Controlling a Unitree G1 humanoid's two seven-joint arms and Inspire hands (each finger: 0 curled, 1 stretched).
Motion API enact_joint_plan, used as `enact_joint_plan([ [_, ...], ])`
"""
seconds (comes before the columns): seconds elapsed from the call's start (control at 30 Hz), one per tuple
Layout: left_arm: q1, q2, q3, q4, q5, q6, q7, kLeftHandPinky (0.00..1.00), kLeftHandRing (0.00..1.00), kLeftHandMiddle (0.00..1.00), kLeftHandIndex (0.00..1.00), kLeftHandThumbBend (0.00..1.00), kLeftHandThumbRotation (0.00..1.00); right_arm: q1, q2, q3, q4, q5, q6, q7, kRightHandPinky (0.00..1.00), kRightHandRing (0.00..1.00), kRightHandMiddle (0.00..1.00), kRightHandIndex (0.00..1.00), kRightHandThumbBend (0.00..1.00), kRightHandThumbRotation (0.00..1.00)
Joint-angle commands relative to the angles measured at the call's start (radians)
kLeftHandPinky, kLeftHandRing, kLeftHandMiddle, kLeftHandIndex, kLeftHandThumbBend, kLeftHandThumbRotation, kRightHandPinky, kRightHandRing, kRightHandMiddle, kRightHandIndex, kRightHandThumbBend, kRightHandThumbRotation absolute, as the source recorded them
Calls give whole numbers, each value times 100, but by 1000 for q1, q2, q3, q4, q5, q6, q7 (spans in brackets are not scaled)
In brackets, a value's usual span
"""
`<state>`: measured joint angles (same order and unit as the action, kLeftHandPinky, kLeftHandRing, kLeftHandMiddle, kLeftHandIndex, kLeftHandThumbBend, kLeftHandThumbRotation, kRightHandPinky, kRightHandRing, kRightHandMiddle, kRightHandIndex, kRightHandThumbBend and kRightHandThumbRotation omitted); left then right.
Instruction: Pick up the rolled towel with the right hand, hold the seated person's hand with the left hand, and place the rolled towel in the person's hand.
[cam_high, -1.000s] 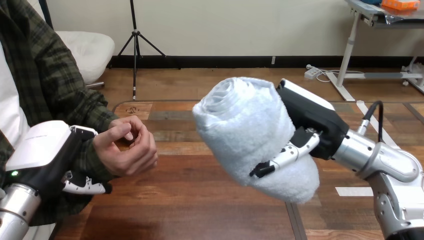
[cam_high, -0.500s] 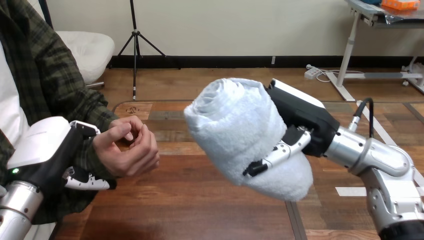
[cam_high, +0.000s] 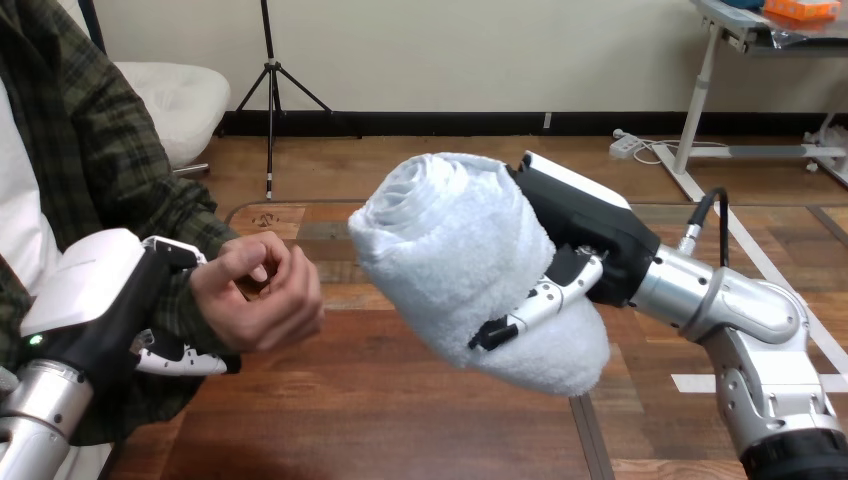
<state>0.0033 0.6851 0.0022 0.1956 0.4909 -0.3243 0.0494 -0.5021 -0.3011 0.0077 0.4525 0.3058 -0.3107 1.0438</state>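
A: Left side first, pose?
B: Left hand (cam_high: 95, 285) comes up from the bottom-left corner, white shell upward. Fingers sit over the person's wrist (cam_high: 178, 312) and thumb under it, so it's wrapped round the wrist.

A: Person's hand?
B: The person's hand (cam_high: 258, 298) is raised off the table (cam_high: 380, 420), with fingers loosely curled and nothing in it.

A: Towel?
B: The rolled towel (cam_high: 465, 255) is in the air at centre, tilted, with its spiral end up and to the left. It's near the person's hand but not touching.

A: Right hand?
B: Right hand (cam_high: 590, 235) is clamped on the towel from the right, one finger lying across its front. The arm reaches in from the bottom-right corner.

A: Room to move?
B: There's an open gap between the towel and the person's hand, with bare tabletop below. The table's far edge is well behind both.
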Motion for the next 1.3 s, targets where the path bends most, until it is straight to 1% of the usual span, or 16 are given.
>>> enact_joint_plan([
  [0.0, -22, -47, -25, -57, -22, -15, -18, 23, 28, 35, 36, 84, 0, -111, 20, -3, 19, 2, -24, -10, 19, 26, 36, 40, 81, 0],
  [0.13, -26, -53, -28, -60, -20, -19, -20, 23, 28, 35, 36, 85, 0, -122, 23, 2, 33, -4, -19, -8, 18, 25, 34, 40, 80, 0],
  [0.23, -29, -58, -29, -62, -19, -26, -19, 23, 28, 36, 36, 85, 0, -134, 29, 5, 51, -8, -26, -4, 17, 24, 33, 40, 79, 0],
  [0.33, -31, -63, -31, -64, -19, -33, -19, 24, 29, 36, 37, 85, 0, -147, 37, 8, 75, -13, -39, 1, 17, 23, 32, 40, 79, 0],
  [0.53, -29, -78, -32, -91, -16, -18, -28, 24, 29, 36, 37, 85, 0, -176, 49, 16, 119, -35, -65, -5, 16, 22, 32, 39, 79, 0],
  [0.73, -28, -92, -34, -106, -13, -22, -27, 24, 29, 36, 37, 86, 0, -205, 54, 25, 156, -56, -44, -14, 16, 23, 33, 39, 80, 0],
  [0.83, -26, -97, -35, -113, -12, -29, -25, 23, 28, 36, 37, 86, 0, -221, 61, 26, 183, -62, -48, -13, 16, 23, 33, 39, 81, 0],
  [1.03, -18, -107, -36, -134, -5, -30, -26, 23, 28, 35, 37, 87, 0, -253, 75, 24, 245, -83, -83, -13, 17, 23, 33, 39, 81, 0],
  [1.13, -12, -112, -36, -153, -3, -18, -35, 23, 28, 35, 37, 87, 0, -267, 80, 24, 276, -94, -105, -12, 17, 23, 33, 39, 81, 0],
  [1.27, -3, -119, -36, -189, 3, 5, -48, 23, 28, 35, 37, 87, 0, -285, 87, 26, 313, -108, -117, -12, 16, 22, 32, 39, 81, 0],
])
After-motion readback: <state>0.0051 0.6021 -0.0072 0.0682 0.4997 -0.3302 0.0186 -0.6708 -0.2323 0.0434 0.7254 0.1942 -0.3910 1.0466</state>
